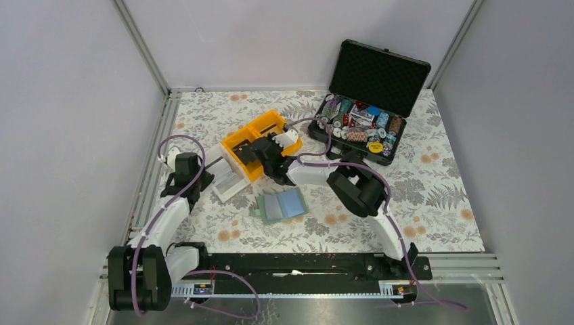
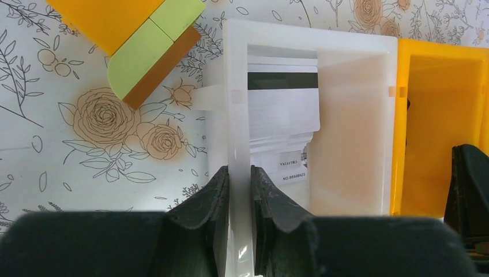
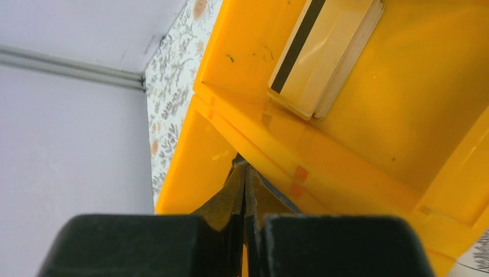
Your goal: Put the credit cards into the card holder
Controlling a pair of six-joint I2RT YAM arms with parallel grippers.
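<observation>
The cards I can see sit in two stacks: one in the yellow bin (image 3: 346, 167), a stack (image 3: 323, 52) with the magnetic stripe up, its long axis slanting away from my right hand (image 3: 245, 187) toward the bin's far wall; the other, paler stack (image 2: 282, 109) lies in the white bin (image 2: 352, 121), long axis running side to side in my left hand's view. The holder (image 1: 281, 205) lies open on the tabletop (image 1: 433, 196), blue pockets up, no card in it that I can make out, just on the base side of the bins and between the two arms. My right hand is pressed fully narrow, tips down at the ridge dividing the yellow bin; a thin grey edge shows beside them, but I cannot tell whether a card is pinched. The yellow stack lies beyond that ridge, ahead and to the right of the tips. My left hand is clamped on the near wall of the white bin, steadying it by my reading. I judge the right arm the better placed, since the holder sits just behind its hand. The black case (image 1: 379, 68) stands close beside the yellow bin at the back right.
</observation>
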